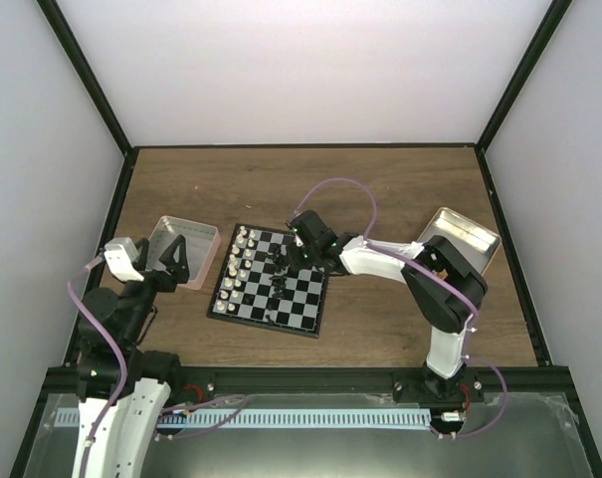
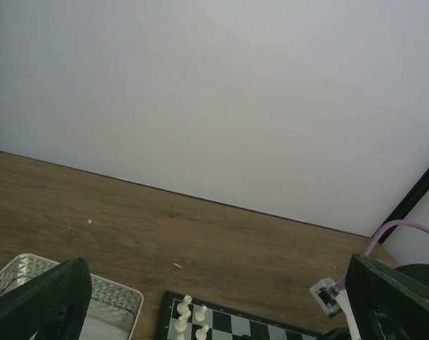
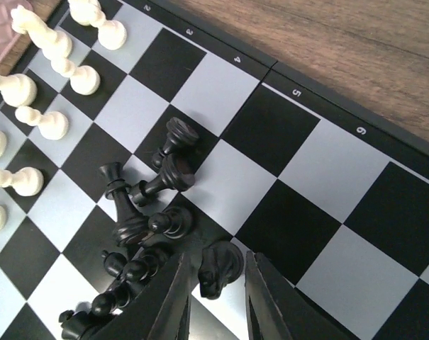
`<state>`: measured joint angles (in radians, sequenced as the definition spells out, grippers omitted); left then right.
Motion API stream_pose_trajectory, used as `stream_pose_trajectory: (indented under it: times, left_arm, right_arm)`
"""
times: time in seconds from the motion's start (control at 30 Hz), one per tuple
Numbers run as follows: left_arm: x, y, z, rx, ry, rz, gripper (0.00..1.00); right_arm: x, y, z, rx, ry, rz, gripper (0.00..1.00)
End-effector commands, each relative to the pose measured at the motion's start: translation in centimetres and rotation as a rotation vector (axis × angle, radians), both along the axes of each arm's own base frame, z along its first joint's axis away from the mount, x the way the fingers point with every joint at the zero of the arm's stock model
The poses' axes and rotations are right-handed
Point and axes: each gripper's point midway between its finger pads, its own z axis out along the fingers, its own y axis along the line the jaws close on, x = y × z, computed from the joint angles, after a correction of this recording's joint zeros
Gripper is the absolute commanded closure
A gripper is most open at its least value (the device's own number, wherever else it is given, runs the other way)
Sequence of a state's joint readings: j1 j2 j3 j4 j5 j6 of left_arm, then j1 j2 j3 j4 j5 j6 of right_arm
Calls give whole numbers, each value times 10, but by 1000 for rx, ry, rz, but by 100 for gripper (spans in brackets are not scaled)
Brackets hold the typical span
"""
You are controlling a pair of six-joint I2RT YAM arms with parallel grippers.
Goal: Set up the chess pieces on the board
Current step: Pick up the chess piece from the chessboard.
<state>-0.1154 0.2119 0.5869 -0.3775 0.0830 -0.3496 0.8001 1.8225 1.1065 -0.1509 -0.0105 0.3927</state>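
The right pincer (image 3: 216, 256) stands low over the board (image 3: 327, 177), its fingers (image 3: 175, 301) set close on either side of one black piece (image 3: 220, 269); whether they press it I cannot tell. Just left, more black pieces (image 3: 140, 212) lie toppled in a heap, and white pieces (image 3: 51, 78) stand in rows along the board's left edge. The left pincer (image 1: 174, 257) hangs spread wide above the pinkish tin (image 1: 196, 237), left of the board
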Motion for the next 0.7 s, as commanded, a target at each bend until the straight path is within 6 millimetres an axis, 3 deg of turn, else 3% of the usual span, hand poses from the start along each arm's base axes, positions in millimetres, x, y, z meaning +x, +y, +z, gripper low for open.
stream_pose_trajectory:
  times: [0.0,0.07,0.17,0.3,0.57,0.67]
  left_arm:
    - [3,0,-3,-12,8,-2,0]
    - [4,-1,-5,-11,17,-2,0]
    - [5,-2,-6,-11,25,-8,0]
    - [5,-1,-6,-13,21,-4,0]
    - [5,-1,-6,-14,21,-4,0]
    - [6,-1,-7,-15,23,-7,0]
  right_arm:
    - [6,6,0,-31,-16,6,78]
    - [6,7,-3,-32,-13,9,80]
    - [6,8,-4,-30,-13,7,92]
    - [10,2,6,-33,-47,-24,97]
    - [11,-42,38,-70,-159,-162,99]
    - [7,-58,37,-94,-146,-200,99]
